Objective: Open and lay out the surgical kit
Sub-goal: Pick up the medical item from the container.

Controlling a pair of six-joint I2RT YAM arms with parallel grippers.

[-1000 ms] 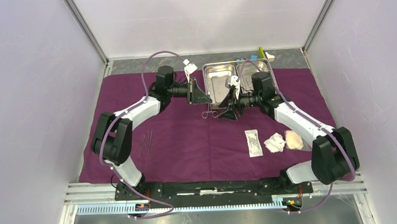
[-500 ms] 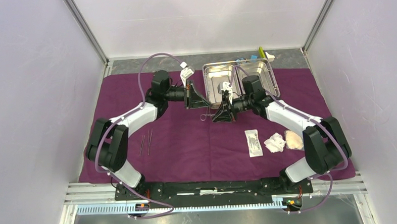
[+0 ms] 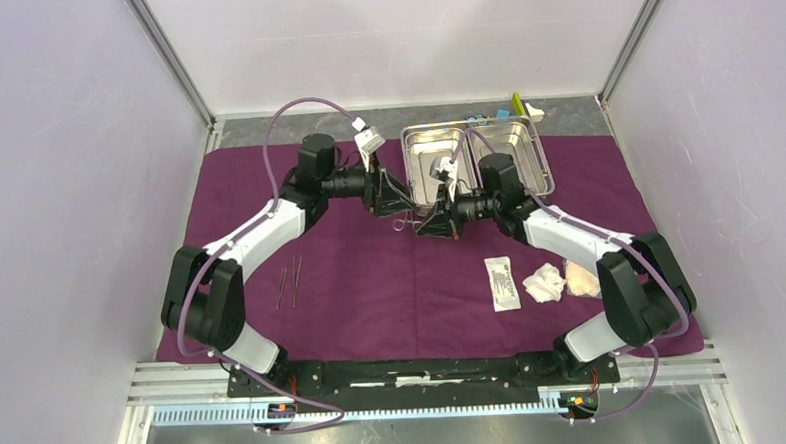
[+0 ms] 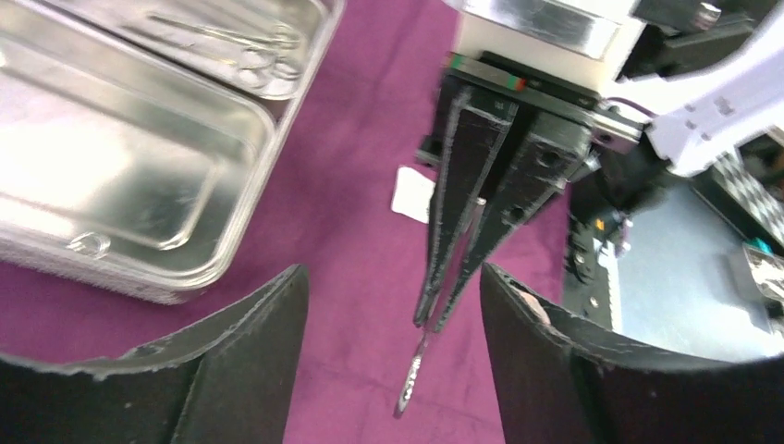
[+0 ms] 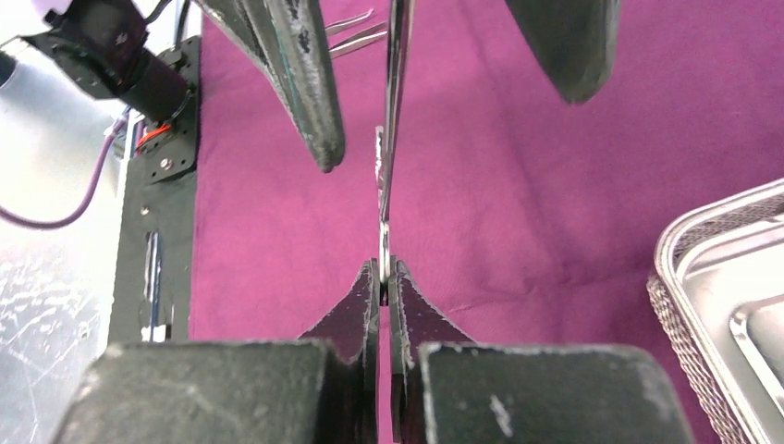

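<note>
1. Over the middle of the plum-purple cloth (image 3: 372, 283), the left gripper (image 3: 400, 204) and the right gripper (image 3: 427, 224) meet tip to tip, just in front of the steel tray (image 3: 424, 151). A slim scissor-handled instrument (image 3: 402, 223) sits between them. Tweezers (image 3: 290, 284) lie on the cloth near the left arm. A white packet (image 3: 503, 282) and gauze pads (image 3: 545, 282) lie near the right arm.
2. Left wrist view: the left gripper (image 4: 393, 277) has its jaws wide apart and touches nothing. Between them the right gripper (image 4: 431, 319) pinches the scissor-handled instrument (image 4: 410, 375), whose tip hangs over the cloth. The steel tray (image 4: 120, 176) stands to one side, with more instruments (image 4: 250, 46) in its far compartment.
3. Right wrist view: the right gripper (image 5: 381, 277) has its jaws pressed together on the scissor-handled instrument (image 5: 396, 111). The instrument runs straight out between the left gripper's parted fingers (image 5: 305, 83). A corner of the steel tray (image 5: 721, 277) shows at the edge.
</note>
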